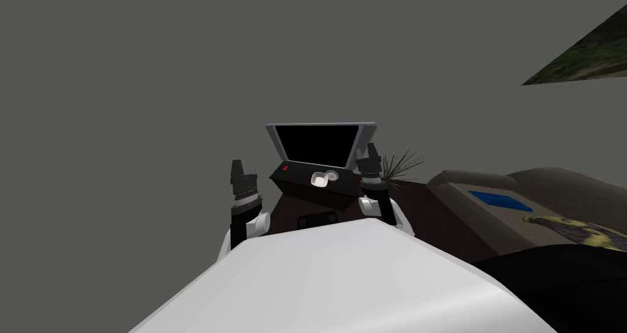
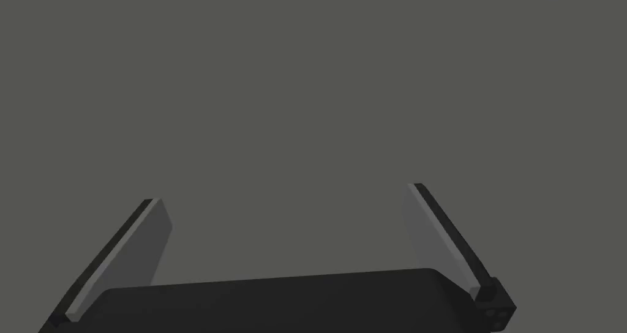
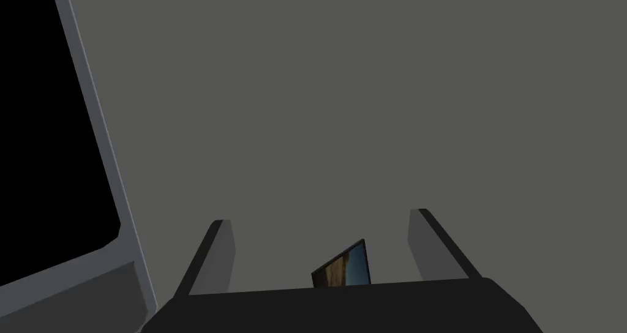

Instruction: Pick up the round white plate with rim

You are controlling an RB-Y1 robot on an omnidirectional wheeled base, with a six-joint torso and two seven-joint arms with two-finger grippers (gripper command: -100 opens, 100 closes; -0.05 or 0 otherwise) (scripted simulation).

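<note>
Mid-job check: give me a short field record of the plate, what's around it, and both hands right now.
plate: round, white, rimmed; lies on the dark cabinet
next to it: white squarish dish, on the plate's left
behind it: grey-framed black screen
left hand: open, empty, raised left of the cabinet
right hand: open, empty, raised by the screen's right edge
contact: neither hand touches the plate

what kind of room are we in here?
Probably a living room: a grey-framed TV sits on a dark stand, a spiky houseplant is beside it, and a dark sofa is off to my right.
</note>
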